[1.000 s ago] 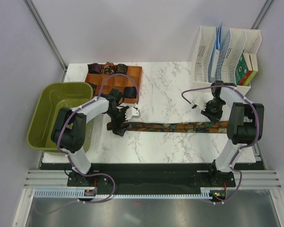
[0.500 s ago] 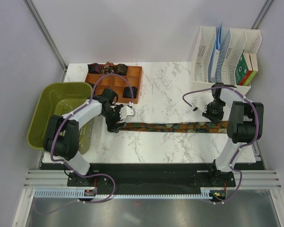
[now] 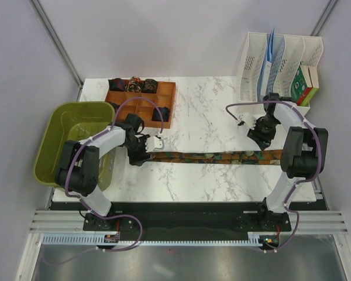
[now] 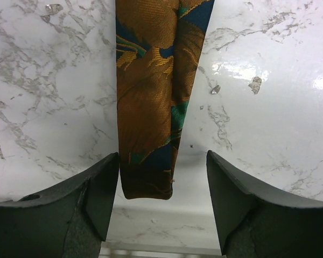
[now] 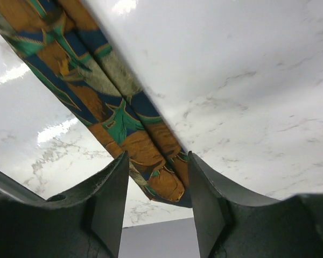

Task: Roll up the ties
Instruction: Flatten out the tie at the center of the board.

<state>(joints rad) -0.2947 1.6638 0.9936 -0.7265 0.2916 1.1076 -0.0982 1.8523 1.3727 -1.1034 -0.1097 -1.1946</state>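
**Position.** The tie (image 3: 210, 156) lies flat on the table, stretched from one gripper to the other. The left gripper (image 4: 162, 156) stands with its jaws apart, and the tie's narrow end lies between its fingers (image 4: 99, 199). That end sits hard against one finger and well clear of the other. The right gripper (image 5: 156, 156) is also parted. The wide end shows in its gap, but whether the pads touch the cloth cannot be told.

**Risks, as judged.**
- The narrow end is off-centre in the left jaws. Closing here may catch one edge only, and the first turn would then start skewed and wind into a cone.
- The cloth looks smooth and the table glossy, so a push along the strip may make the end slide rather than curl.
- If the right gripper is not pinning the wide end, any pull from the left would drag the whole strip and slacken it.

**Change since the earlier frames.**
- The left arm has swung outward, and its gripper has drawn back toward the narrow tip.
- The tie on that side now lies thinner and flatter.
- The right gripper has shifted a little off the tie's line.
- The wide end stays where it was.
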